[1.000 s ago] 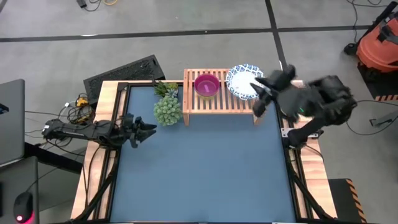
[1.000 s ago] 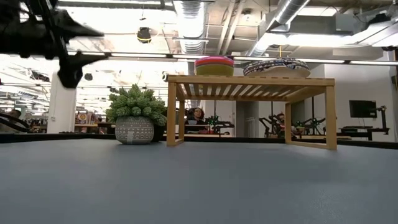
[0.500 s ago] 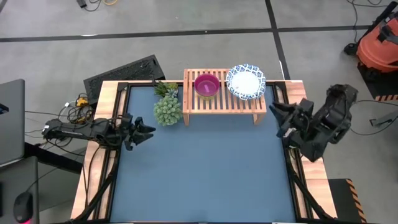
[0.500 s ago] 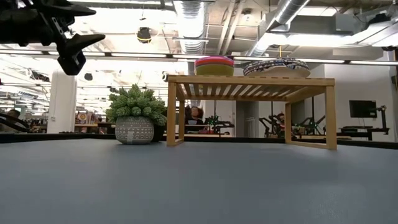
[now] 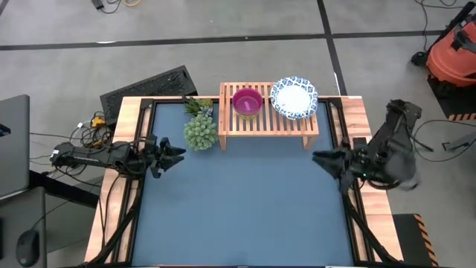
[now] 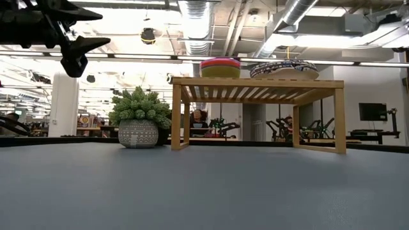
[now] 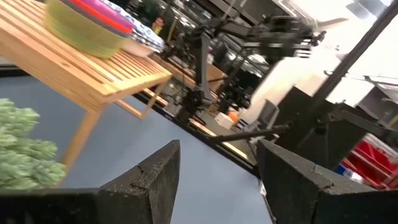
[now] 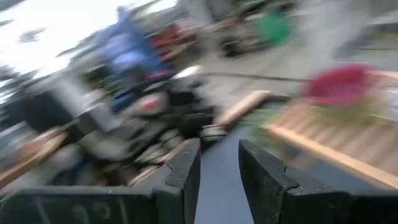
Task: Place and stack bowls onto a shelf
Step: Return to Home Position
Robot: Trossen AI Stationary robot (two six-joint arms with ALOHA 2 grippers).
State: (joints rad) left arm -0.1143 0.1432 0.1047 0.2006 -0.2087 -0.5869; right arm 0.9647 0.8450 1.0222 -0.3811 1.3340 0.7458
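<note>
The light-wood shelf (image 5: 268,119) stands at the table's far edge. On its slatted top sit a stack of small bowls with the purple one on top (image 5: 248,102) and, right of it, a stack of white blue-rimmed bowls (image 5: 294,97). Both stacks also show in the low view (image 6: 220,67), (image 6: 284,69). My right gripper (image 5: 321,158) is open and empty near the table's right edge, in front of the shelf's right end. My left gripper (image 5: 178,152) is open and empty at the table's left side, near the plant; it also shows in the left wrist view (image 7: 217,180).
A green spiky plant in a patterned pot (image 5: 199,132) stands just left of the shelf, with a second small plant (image 5: 198,106) behind it. The blue table top (image 5: 238,201) stretches in front of the shelf. An orange vacuum (image 5: 452,52) stands off the table at the far right.
My right gripper has drawn back from the white bowls on the shelf, toward the table's right edge and then its near side, and has turned to point toward the table's left. The white bowls stay on the shelf.
</note>
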